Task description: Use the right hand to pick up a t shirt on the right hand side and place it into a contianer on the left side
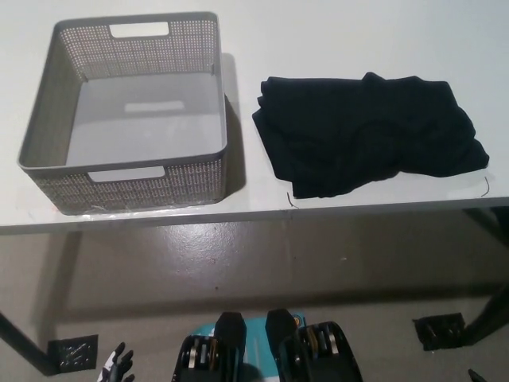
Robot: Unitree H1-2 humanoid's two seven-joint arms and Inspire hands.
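Basket (48,119): open at the top, walls all round, nothing inside.
Shirt (370,131): lies flat and rumpled on the table (358,36), open from above.
Gap between them: a bare strip of table, free to pass.
Front edge: unblocked, floor below.

Flat white rectangular surface (366,32) filling the upper half of the view, its front edge running nearly level across the middle. Below it, a smooth grey-brown glossy floor (238,263) with soft pale reflections and the surface's shadow. Dark table legs stand at lower left (20,338) and at far right (491,306).
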